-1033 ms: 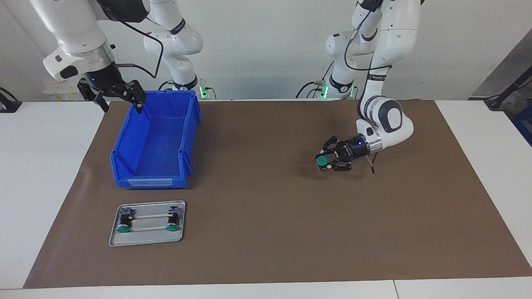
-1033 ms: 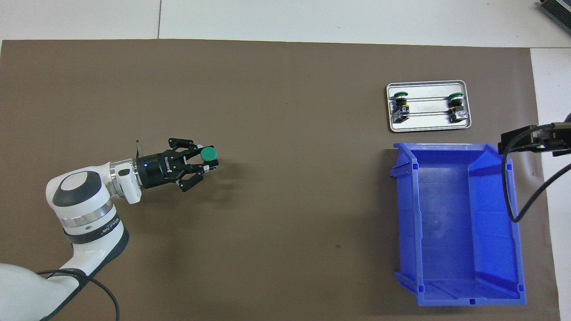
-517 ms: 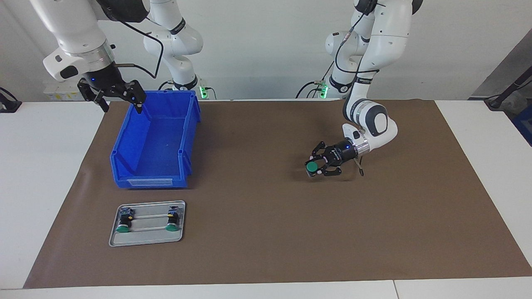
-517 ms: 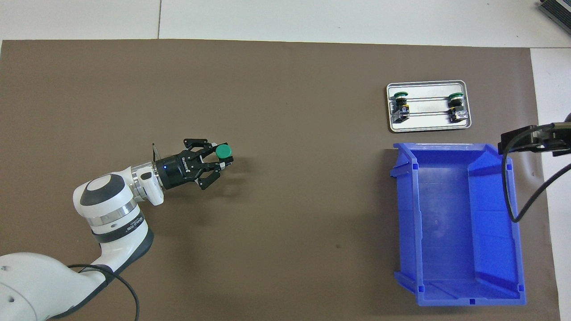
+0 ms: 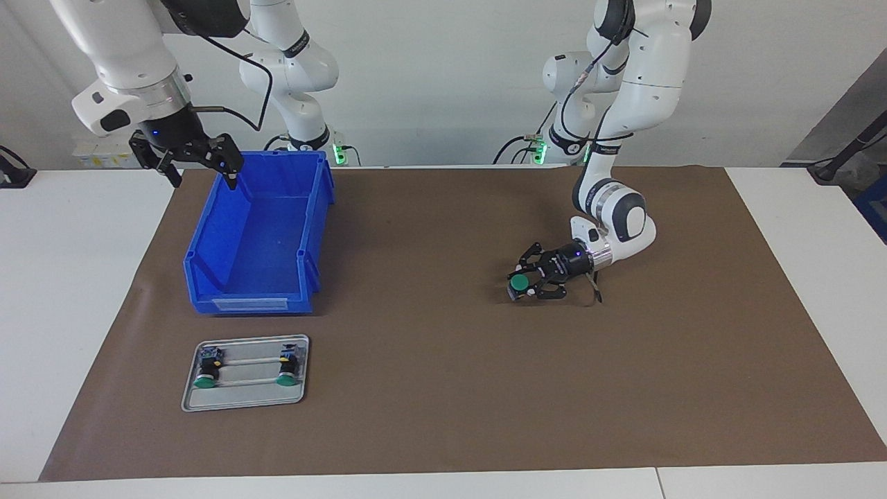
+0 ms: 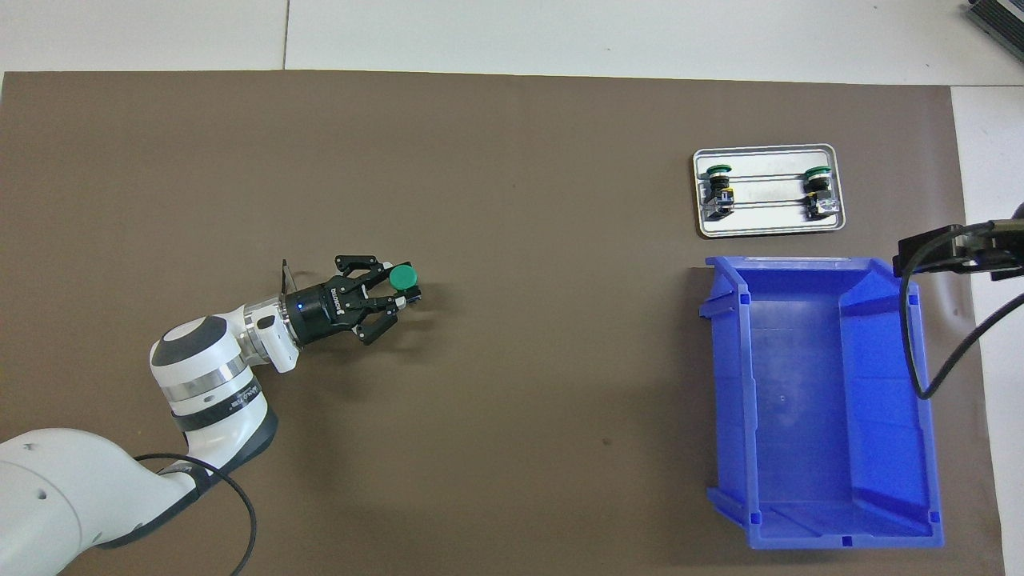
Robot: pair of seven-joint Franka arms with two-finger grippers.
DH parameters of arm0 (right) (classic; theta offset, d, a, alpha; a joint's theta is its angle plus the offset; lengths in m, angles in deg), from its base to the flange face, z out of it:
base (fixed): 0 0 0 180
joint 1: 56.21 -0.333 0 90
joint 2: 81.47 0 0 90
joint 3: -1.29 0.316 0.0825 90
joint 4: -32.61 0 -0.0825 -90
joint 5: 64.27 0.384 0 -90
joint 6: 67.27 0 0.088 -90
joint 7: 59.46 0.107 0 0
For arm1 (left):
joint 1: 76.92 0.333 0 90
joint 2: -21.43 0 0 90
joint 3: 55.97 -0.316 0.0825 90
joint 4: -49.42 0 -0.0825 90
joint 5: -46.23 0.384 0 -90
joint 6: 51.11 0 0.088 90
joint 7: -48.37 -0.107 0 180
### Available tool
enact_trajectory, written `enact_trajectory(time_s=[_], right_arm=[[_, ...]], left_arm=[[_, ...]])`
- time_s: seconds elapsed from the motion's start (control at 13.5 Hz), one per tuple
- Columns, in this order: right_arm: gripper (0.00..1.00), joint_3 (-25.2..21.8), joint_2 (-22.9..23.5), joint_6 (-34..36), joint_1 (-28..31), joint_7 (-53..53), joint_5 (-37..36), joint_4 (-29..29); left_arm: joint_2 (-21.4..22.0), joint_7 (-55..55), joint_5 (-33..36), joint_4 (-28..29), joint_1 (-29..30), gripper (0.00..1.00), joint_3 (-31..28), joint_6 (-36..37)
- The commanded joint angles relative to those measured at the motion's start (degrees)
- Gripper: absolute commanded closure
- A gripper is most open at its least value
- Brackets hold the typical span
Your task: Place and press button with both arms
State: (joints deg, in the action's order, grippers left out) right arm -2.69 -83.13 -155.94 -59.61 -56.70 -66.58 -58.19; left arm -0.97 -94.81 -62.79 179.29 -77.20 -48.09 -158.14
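Since the earlier frames, the left gripper (image 5: 521, 285) has been carried lower and toward the right arm's end of the table, and the button (image 5: 518, 283) has been brought with it down toward the brown mat (image 5: 443, 388). Its fingers are clamped on the button's black body, with the round green cap turned upward and away from the robots. Whether the button's body touches the mat cannot be told from either view. Taking the blue bin (image 5: 258, 235) as the landmark, the held button is well apart from it, toward the left arm's end of the table. A metal tray (image 5: 244, 400) lies just beside the bin, farther from the robots, and two more green-capped buttons (image 5: 285, 369) are laid in it. Over the bin's end nearest the tray, the right gripper (image 5: 201, 163) is held waiting with its fingers spread apart and nothing between them.
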Motion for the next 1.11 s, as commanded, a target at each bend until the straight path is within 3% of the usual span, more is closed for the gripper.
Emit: enact_trajectory(time_s=[0.0, 0.3, 0.89, 1.03], right_arm=[[0.00, 0.6, -0.7, 0.4, 0.6, -1.0, 0.4, -0.5], [0.00, 0.6, -0.7, 0.4, 0.6, -1.0, 0.4, -0.5], [0.00, 0.6, -0.7, 0.4, 0.6, -0.9, 0.4, -0.5], [0.00, 0.6, -0.7, 0.4, 0.6, -0.9, 0.4, -0.5]], left_arm=[[1.3, -3.1, -0.7, 3.3, -0.1, 1.00, -0.2, 1.6], [2.0, -6.6, 0.3, 6.8, 0.4, 1.00, -0.2, 2.4], [2.0, -6.5, 0.3, 6.5, 0.0, 1.00, -0.3, 1.4], [2.0, -6.5, 0.4, 6.5, 0.2, 0.90, -0.3, 1.3]])
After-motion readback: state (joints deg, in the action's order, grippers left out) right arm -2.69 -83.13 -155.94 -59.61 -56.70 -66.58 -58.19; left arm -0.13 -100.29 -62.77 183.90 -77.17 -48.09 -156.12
